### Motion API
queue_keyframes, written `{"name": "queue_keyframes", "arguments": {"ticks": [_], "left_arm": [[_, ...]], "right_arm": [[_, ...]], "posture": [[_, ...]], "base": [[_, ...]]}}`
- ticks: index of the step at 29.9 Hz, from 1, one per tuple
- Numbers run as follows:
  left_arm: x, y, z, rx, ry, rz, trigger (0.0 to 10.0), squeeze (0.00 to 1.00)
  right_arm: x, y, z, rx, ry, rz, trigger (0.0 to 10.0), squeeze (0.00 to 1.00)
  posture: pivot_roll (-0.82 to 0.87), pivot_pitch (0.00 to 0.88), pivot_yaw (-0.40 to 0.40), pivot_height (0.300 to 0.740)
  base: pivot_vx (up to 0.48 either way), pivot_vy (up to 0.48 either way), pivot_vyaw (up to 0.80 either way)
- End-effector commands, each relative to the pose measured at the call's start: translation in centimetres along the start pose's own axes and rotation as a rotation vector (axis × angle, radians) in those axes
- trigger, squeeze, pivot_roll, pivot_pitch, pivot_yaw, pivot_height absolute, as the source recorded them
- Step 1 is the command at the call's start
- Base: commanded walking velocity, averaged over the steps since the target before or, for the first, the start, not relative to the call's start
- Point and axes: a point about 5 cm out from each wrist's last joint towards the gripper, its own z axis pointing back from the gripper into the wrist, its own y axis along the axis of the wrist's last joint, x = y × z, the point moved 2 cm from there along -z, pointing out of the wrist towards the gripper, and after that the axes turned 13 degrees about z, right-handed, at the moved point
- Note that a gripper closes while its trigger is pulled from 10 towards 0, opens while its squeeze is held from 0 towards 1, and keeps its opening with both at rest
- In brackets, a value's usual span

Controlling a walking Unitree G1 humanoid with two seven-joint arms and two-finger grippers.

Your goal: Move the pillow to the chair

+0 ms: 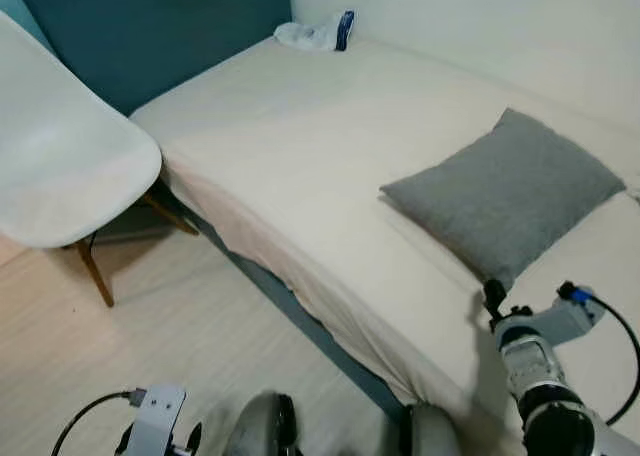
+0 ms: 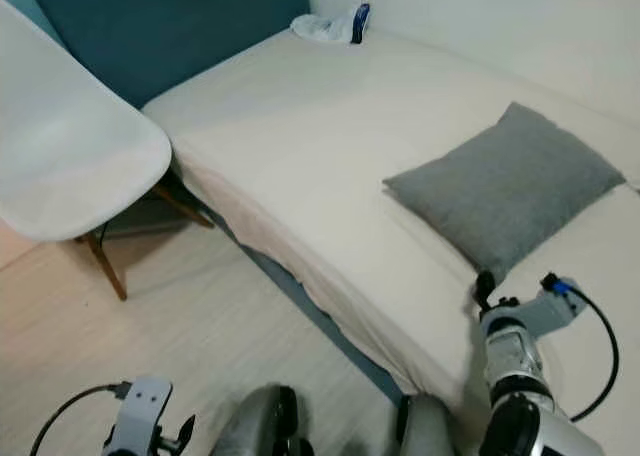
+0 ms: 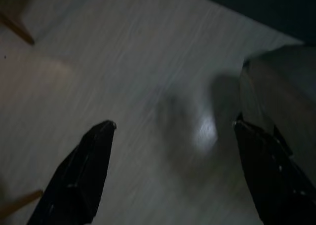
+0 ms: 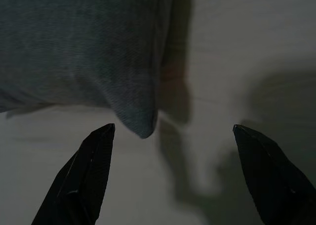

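Lying flat on the bed (image 1: 300,146), the grey pillow (image 1: 505,194) sits toward the bed's right part, turned diamond-wise so one corner points at the near edge and the opposite corner at the wall; no side is clearly longer. Its cover is a soft, finely woven fabric, square with pinched corners, against the smooth cream sheet. The right tool (image 4: 173,131) hovers just short of that near corner, its two black tapered fingers (image 4: 84,178) spread wide and grasping nothing. The left tool (image 3: 173,126) hangs low over the pale wood-grain floor (image 1: 180,346), fingers likewise released. A white moulded-shell chair (image 1: 60,166) on wooden legs stands left of the bed.
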Motion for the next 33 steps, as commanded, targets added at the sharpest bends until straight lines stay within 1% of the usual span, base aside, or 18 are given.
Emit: {"name": "queue_keyframes", "arguments": {"ticks": [1,2,9,10,12,13,15,17,20,22,24,25,28,29,32,33], "left_arm": [[-1.1,-0.4,1.0,-0.014,0.005,-0.026,10.0,0.0],[-1.2,-0.2,1.4,-0.003,0.001,-0.037,10.0,0.0],[-1.1,0.7,2.0,0.027,-0.012,-0.067,10.0,0.0],[-1.1,0.7,2.0,0.027,-0.012,-0.067,10.0,0.0],[-0.6,0.9,2.2,0.032,-0.026,-0.071,10.0,0.0],[-0.6,0.9,2.2,0.032,-0.026,-0.071,10.0,0.0],[-0.2,1.1,2.3,0.034,-0.038,-0.072,10.0,0.0],[0.3,1.4,2.5,0.038,-0.054,-0.074,10.0,0.0],[0.7,1.7,2.9,0.045,-0.068,-0.076,10.0,0.0],[0.9,1.8,3.2,0.046,-0.078,-0.08,10.0,0.0],[1.0,1.7,3.6,0.043,-0.086,-0.086,10.0,0.0],[1.0,1.7,3.6,0.043,-0.086,-0.086,10.0,0.0],[1.0,1.6,4.4,0.033,-0.086,-0.088,10.0,0.0],[1.0,1.7,4.8,0.027,-0.087,-0.091,10.0,0.0],[1.0,1.8,5.1,0.024,-0.088,-0.092,10.0,0.0],[1.0,2.0,5.4,0.023,-0.087,-0.092,10.0,0.0]], "right_arm": [[0.8,0.7,0.1,0.042,-0.02,-0.023,10.0,0.0],[0.8,1.5,0.0,0.08,-0.004,-0.041,10.0,0.0],[0.2,3.9,0.0,0.218,0.126,-0.128,10.0,0.0],[0.2,3.9,0.0,0.218,0.126,-0.128,10.0,0.0],[0.9,4.7,0.2,0.283,0.147,-0.17,10.0,0.0],[0.9,4.7,0.2,0.283,0.147,-0.17,10.0,0.0],[1.4,5.1,0.4,0.304,0.146,-0.186,10.0,0.0],[2.2,5.4,0.5,0.315,0.128,-0.195,10.0,0.0],[2.5,6.0,0.6,0.34,0.138,-0.23,10.0,0.0],[2.3,6.6,0.6,0.366,0.171,-0.262,10.0,0.0],[1.6,7.3,0.5,0.393,0.224,-0.299,10.0,0.0],[1.6,7.3,0.5,0.393,0.224,-0.299,10.0,0.0],[0.5,8.1,0.3,0.423,0.291,-0.335,10.0,0.0],[0.1,8.4,0.2,0.429,0.31,-0.343,10.0,0.0],[-0.1,8.5,0.1,0.427,0.313,-0.345,10.0,0.0],[-0.5,8.6,0.0,0.42,0.325,-0.346,10.0,0.0]], "posture": [[0.25,0.332,0.11,0.625],[0.25,0.343,0.117,0.625],[0.26,0.373,0.131,0.625],[0.26,0.373,0.131,0.625],[0.25,0.388,0.139,0.625],[0.25,0.388,0.139,0.625],[0.25,0.398,0.142,0.625],[0.26,0.412,0.148,0.625],[0.27,0.423,0.157,0.625],[0.28,0.43,0.162,0.625],[0.29,0.437,0.167,0.625],[0.29,0.437,0.167,0.625],[0.3,0.45,0.178,0.625],[0.31,0.456,0.181,0.625],[0.32,0.462,0.184,0.625],[0.33,0.473,0.188,0.625]], "base": [[0.0,0.0,0.0],[0.0,0.0,0.0],[0.0,0.0,0.0],[0.0,0.0,0.0],[0.0,0.0,0.0],[0.0,0.0,0.0],[0.0,0.0,0.0],[0.0,0.0,0.0],[0.0,0.0,0.0],[0.0,0.0,0.0],[0.0,0.0,0.0],[0.0,0.0,0.0],[0.0,0.0,0.0],[0.0,0.0,0.0],[0.0,0.0,0.0],[0.0,0.0,0.0]]}}
